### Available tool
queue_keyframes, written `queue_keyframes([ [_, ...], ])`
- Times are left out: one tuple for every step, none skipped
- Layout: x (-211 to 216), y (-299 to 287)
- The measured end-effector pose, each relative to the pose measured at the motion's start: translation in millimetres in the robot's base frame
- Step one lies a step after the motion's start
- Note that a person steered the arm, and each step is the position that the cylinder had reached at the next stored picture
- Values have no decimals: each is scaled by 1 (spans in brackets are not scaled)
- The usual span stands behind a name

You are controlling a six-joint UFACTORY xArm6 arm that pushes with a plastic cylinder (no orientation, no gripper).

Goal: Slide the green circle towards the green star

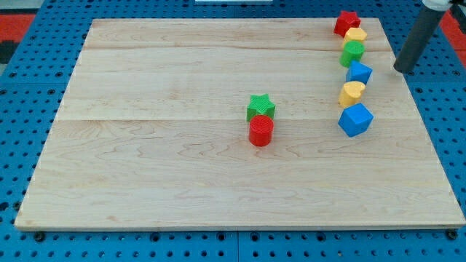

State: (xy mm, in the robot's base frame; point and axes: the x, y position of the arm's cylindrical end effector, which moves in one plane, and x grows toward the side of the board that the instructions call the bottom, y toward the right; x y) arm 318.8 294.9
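The green circle sits near the view's top right, in a line of blocks between a yellow block above it and a blue block below it. The green star is near the board's middle, touching a red cylinder just below it. My tip is at the view's right, to the right of the blue block and below right of the green circle, touching no block.
A red star tops the line of blocks. A yellow block and a blue cube end it below. The wooden board lies on a blue pegboard.
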Motion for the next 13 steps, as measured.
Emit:
queue_keyframes([
  [-36, 0],
  [-41, -7],
  [-41, -21],
  [-41, -49],
  [-41, -86],
  [-41, -110],
  [-36, -112],
  [-36, -104],
  [-36, -88],
  [-28, -71],
  [-21, -80],
  [-20, -113],
  [-16, -136],
])
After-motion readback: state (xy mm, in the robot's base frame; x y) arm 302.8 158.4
